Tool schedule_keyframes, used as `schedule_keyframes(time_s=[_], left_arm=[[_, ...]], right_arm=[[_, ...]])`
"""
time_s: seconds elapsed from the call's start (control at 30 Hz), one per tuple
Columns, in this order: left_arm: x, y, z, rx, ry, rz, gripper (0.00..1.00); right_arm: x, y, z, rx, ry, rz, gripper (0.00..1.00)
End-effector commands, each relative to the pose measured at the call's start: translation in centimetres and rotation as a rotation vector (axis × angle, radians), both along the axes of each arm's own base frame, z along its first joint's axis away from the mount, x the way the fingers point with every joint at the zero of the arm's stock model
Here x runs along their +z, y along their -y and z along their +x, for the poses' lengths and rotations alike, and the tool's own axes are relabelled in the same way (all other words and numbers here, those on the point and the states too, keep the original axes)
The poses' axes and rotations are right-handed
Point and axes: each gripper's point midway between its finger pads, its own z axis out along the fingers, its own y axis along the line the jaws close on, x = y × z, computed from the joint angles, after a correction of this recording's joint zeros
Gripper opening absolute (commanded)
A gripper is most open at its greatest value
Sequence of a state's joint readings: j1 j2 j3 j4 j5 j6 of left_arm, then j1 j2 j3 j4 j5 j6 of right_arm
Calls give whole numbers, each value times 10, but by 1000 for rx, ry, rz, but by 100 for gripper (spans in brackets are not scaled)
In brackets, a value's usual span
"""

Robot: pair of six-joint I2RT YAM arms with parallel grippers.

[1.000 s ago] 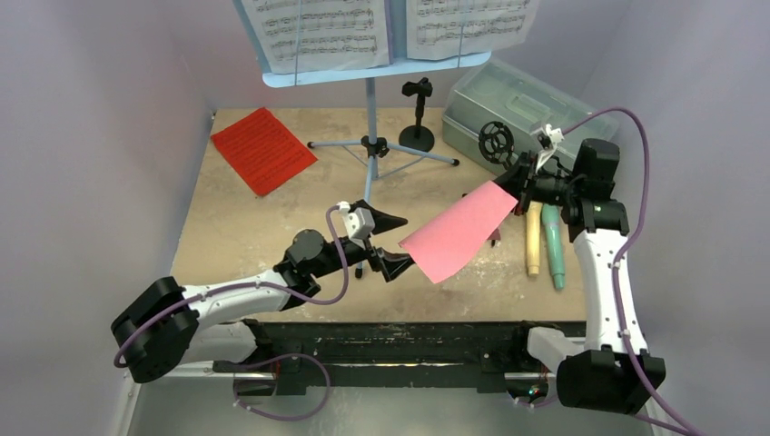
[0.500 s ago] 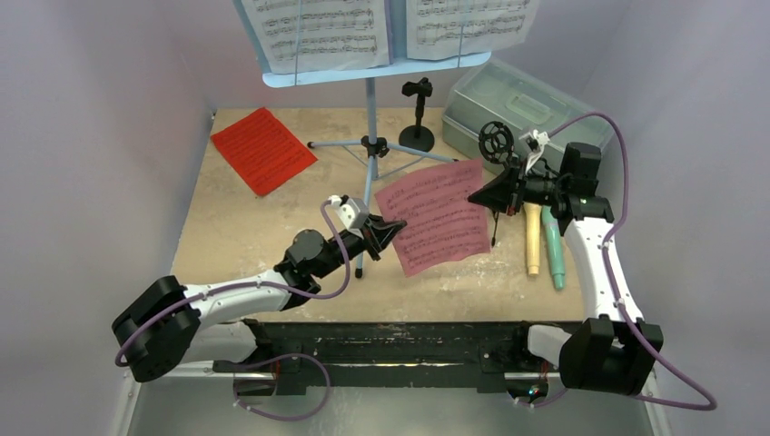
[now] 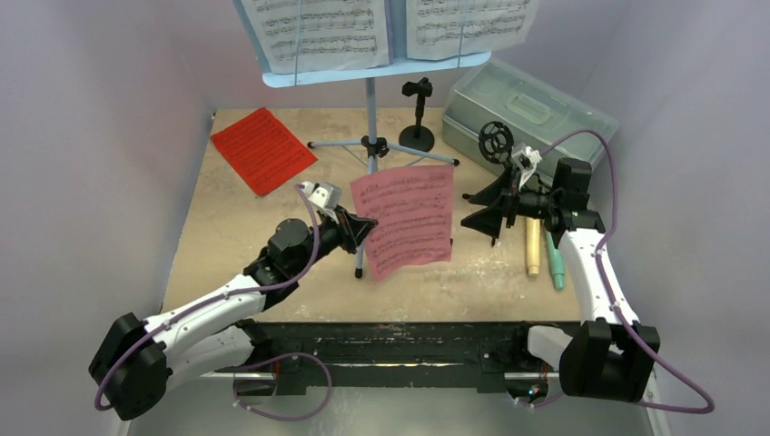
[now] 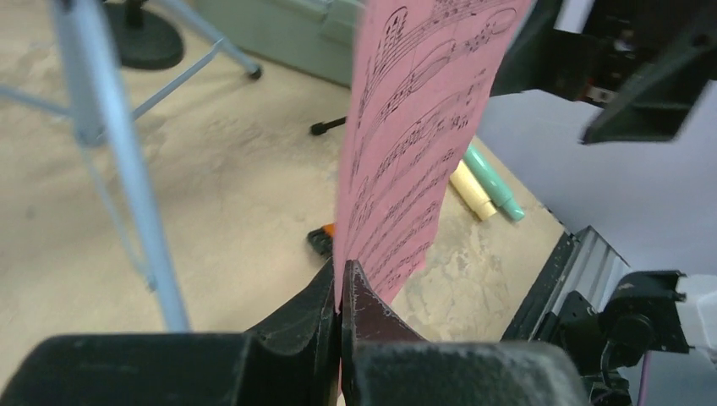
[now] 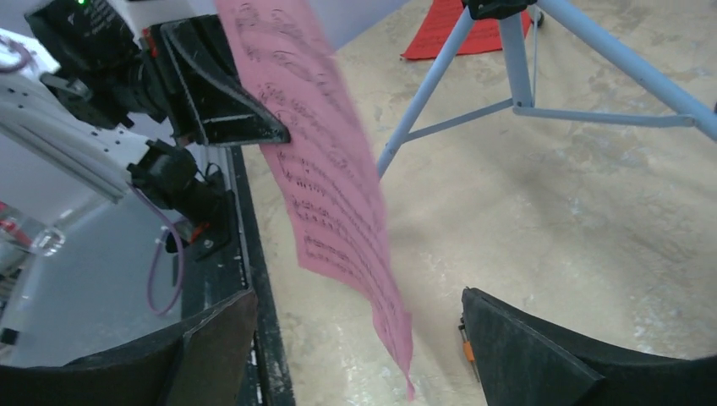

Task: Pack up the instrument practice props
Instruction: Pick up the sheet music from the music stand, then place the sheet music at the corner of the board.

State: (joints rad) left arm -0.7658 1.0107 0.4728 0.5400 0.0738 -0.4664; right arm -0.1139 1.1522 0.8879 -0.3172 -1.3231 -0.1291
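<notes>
Pink paper music page (image 3: 406, 222) handed over for packing.
Left jaws clamp it mid-frame; my right jaws released, wide open.

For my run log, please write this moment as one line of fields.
left gripper: shut on pink music page edge | right gripper: open, not gripping page | page: in the air, nearly upright

Top view looks down over the whole bench (image 3: 227, 209); both wrist views closely face the pink page (image 4: 406, 144) from opposite sides.
</notes>
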Motion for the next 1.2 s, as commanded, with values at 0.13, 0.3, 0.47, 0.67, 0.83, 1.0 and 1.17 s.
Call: schedule_keyframes(time_s=[0.13,0.3,0.47,0.67,0.83,1.0,1.17], left_arm=[[-31,-97,21,412,-288,160,0],[-35,-146,44,630,-290,287,0],[-38,-188,75,802,-296,362,0],[-36,-231,116,929,-311,321,0],[-31,-262,154,998,-292,269,0],[-25,-285,194,1017,-237,288,0],[-26,-311,229,1064,-209,309,0]], right_arm=[[9,5,-2,-40,197,-85,99],[9,8,-2,-55,212,-104,99],[9,9,-2,-64,219,-115,99],[10,10,-3,-66,225,-119,99],[10,10,-4,-65,225,-122,99],[11,9,-5,-59,222,-117,99],[11,9,-6,-57,226,-117,99]])
